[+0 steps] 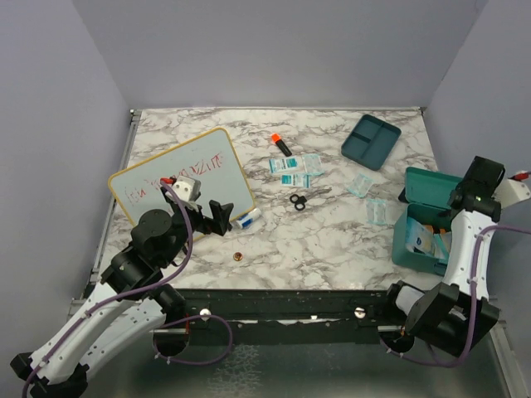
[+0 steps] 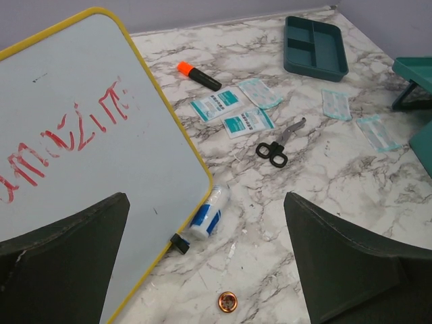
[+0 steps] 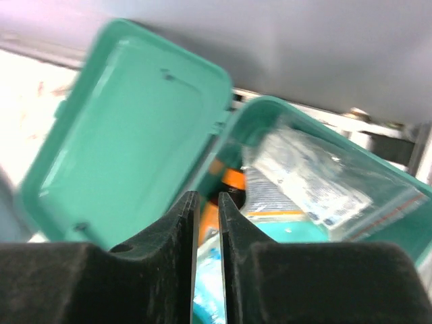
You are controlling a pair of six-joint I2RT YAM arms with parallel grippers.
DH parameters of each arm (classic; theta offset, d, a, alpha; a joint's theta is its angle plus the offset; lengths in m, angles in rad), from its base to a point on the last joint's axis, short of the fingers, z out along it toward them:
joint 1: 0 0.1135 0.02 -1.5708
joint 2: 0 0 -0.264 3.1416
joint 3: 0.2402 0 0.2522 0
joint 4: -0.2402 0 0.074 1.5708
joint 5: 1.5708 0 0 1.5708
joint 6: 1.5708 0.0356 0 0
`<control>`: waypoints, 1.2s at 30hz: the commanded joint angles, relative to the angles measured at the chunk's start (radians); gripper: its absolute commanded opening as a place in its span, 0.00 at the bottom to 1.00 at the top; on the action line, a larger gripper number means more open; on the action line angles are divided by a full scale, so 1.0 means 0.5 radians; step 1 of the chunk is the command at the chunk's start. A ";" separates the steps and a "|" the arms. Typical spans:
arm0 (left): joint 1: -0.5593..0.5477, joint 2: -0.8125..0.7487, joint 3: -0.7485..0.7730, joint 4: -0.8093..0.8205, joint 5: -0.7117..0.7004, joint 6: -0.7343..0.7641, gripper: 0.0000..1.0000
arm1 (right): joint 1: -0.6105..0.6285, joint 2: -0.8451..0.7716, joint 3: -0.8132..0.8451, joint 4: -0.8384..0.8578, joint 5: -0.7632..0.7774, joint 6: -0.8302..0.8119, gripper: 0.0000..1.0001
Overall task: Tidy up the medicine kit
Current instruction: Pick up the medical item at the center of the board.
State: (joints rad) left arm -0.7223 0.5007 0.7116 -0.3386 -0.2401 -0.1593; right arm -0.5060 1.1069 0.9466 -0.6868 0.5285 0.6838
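Note:
The teal medicine kit case stands open at the right edge, lid up, with packets inside. Its matching divided tray lies apart at the back right and also shows in the left wrist view. My right gripper hovers over the case; in its wrist view the gripper is shut and empty, above the lid and the packets in the case. My left gripper is open and empty above the marble, near a blue-and-white gauze roll.
A yellow-framed whiteboard lies at the left. An orange-capped marker, flat packets, black scissors and two small packets lie mid-table. A copper coin sits near the front edge.

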 commanded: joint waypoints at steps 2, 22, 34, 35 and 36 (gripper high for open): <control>-0.008 0.029 -0.021 0.006 -0.056 0.008 0.99 | -0.005 -0.063 0.161 0.080 -0.740 -0.314 0.30; -0.009 0.337 0.127 0.012 -0.115 -0.036 0.99 | 1.199 0.122 0.166 0.449 -1.464 -0.062 0.40; -0.008 0.423 0.153 -0.002 -0.329 0.042 0.99 | 2.162 0.595 0.140 0.807 -1.094 0.570 0.48; -0.007 0.402 0.124 0.000 -0.348 0.054 0.99 | 2.220 0.628 0.133 0.846 -1.070 0.664 0.50; -0.009 0.379 0.096 0.006 -0.361 0.073 0.99 | 2.270 0.665 0.123 0.883 -1.018 0.777 0.52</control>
State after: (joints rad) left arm -0.7223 0.7242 0.7761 -0.3386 -0.3447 -0.1562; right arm 0.5426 1.3922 0.9977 -0.3401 -0.0948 0.8635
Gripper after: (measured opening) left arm 0.988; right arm 0.492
